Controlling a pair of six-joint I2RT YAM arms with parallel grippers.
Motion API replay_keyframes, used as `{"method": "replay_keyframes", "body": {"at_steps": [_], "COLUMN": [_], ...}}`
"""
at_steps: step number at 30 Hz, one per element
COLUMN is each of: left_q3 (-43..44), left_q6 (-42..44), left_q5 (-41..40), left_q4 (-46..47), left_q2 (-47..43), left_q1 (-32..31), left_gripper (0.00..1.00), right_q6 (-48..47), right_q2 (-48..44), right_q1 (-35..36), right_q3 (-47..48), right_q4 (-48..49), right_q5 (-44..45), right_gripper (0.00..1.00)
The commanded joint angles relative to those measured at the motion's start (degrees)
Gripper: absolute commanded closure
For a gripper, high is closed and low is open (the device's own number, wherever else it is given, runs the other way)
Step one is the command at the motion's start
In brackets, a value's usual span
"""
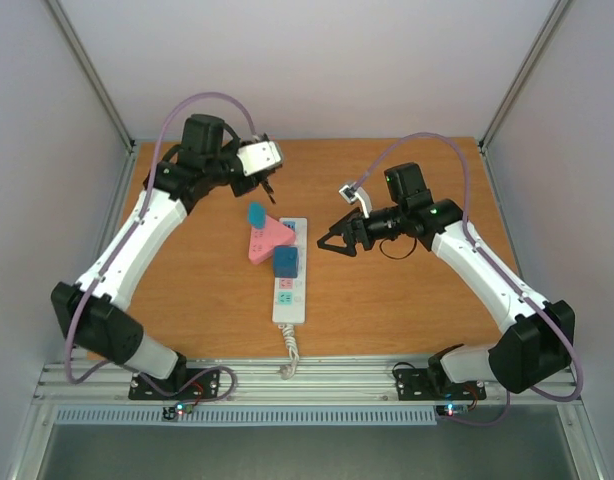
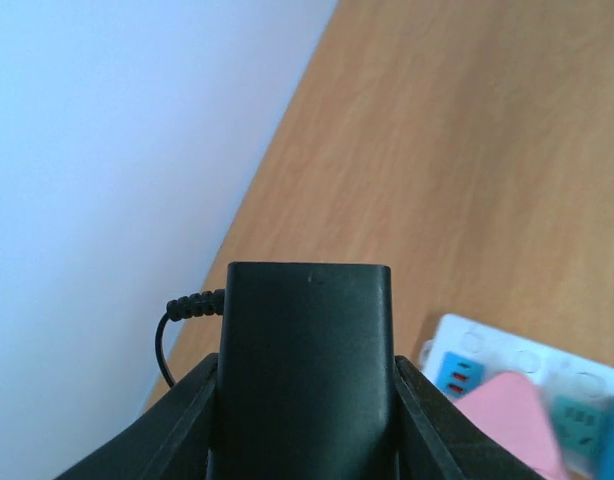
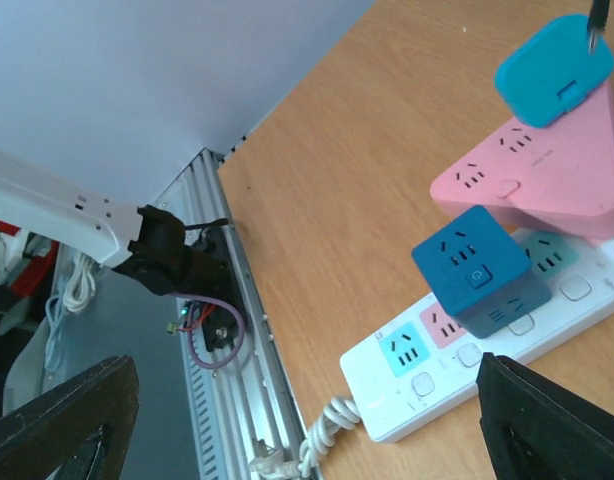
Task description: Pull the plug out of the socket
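No word, brand or no. could be read anywhere I looked. The socket (image 3: 442, 380) showed only outlet slots & plain white buttons on its pastel faces. The dark blue cube plug (image 3: 474, 270) had a small round mark on its button (prob. a power sign, too small to tell).

Robotics lab test cell

The wooden tabletop (image 1: 407, 300) was boxed in by plain white panels (image 1: 317, 60) behind it and on both sides, with bare metal posts (image 1: 88, 65) rising from its far corners. Along its near edge ran a slotted aluminium rail (image 1: 337, 378) to which two robot arms (image 1: 137, 250) were bolted, with purple cables (image 1: 207, 95) looping above them. Below that edge, loose wiring and equipment lay in the gap.
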Motion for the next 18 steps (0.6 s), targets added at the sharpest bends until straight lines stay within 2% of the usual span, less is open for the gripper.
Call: {"method": "replay_keyframes", "body": {"at_steps": [1,7,18], "left_q3": [5.9,14.6,26.4], "left_q6": [-2.5,-5.9,-8.8], "left_q5": [-0.6,-4.0,-12.4], "left_q4": [3.3,5.8,11.3], "left_q2": [6.9,18.5,37.8], "left_q1": [5.2,11.0,16.9], "left_gripper": [0.83,0.83,0.83], "right_q6": [1.2,0.9,-0.1], "right_q2": [-1.6,-1.5,1.6], "right_q1": [-0.2,-0.2,-0.2], "right_q3": [-2.6,-5.1,-5.6], "right_q4": [3.9,6.5,7.8], "right_q5": [2.3,3.2,3.5], "right_gripper": [0.06,0.06,0.06]}}
